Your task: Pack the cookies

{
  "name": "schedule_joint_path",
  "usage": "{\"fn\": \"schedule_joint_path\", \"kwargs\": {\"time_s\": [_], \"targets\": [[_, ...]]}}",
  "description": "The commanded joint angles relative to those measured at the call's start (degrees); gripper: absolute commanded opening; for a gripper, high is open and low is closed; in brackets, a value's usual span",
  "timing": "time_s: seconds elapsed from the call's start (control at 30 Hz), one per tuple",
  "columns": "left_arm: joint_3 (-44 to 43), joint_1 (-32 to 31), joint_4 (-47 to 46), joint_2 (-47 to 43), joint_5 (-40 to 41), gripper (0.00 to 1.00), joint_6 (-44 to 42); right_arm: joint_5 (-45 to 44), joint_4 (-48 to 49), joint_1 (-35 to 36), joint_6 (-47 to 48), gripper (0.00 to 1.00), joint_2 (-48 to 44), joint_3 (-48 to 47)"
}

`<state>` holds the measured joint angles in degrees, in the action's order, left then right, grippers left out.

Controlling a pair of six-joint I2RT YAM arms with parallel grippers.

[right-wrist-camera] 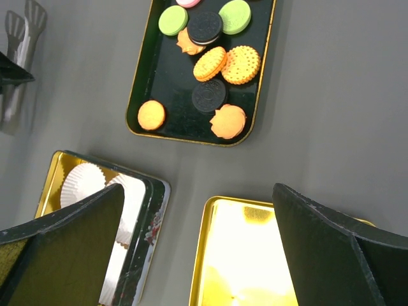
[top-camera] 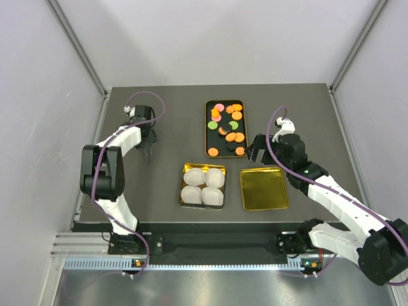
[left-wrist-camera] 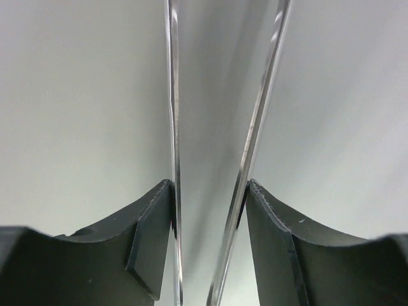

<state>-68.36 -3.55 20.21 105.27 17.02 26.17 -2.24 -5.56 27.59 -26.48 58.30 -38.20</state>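
The cookies point(top-camera: 226, 124), orange, green, pink and black discs, lie on a black tray point(top-camera: 208, 127) at the table's far middle. The right wrist view shows them too point(right-wrist-camera: 217, 64), on the tray point(right-wrist-camera: 148, 76). My right gripper point(top-camera: 254, 152) is open and empty, hovering just right of the tray's near end; in its own view point(right-wrist-camera: 197, 191) it hangs above the gap between the two gold tins. My left gripper point(top-camera: 148, 145) is at the far left, half open around metal tongs point(left-wrist-camera: 173, 127), with its fingers point(left-wrist-camera: 153, 217) pressing the two shiny arms. The tongs' tips show in the right wrist view point(right-wrist-camera: 22, 32).
A gold tin point(top-camera: 182, 185) holding several white cup liners point(top-camera: 203, 185) sits near the middle front, and also shows in the right wrist view point(right-wrist-camera: 150, 204). A shallow gold tin point(top-camera: 264, 189) with nothing in it lies to its right point(right-wrist-camera: 248, 255). White walls enclose the table.
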Motion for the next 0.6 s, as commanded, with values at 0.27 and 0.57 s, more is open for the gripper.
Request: {"fn": "schedule_joint_path", "kwargs": {"time_s": [0.27,0.57], "targets": [[-1.7,-9.5,8.4,-17.7,2.4,0.53,-2.9,0.7,2.0,-0.2,1.4,1.00,-0.1,-0.4],[-6.8,-18.5,13.4,-20.2,3.2,0.48,-4.8,0.4,1.9,-0.2,1.7,1.00,0.3,-0.3]]}}
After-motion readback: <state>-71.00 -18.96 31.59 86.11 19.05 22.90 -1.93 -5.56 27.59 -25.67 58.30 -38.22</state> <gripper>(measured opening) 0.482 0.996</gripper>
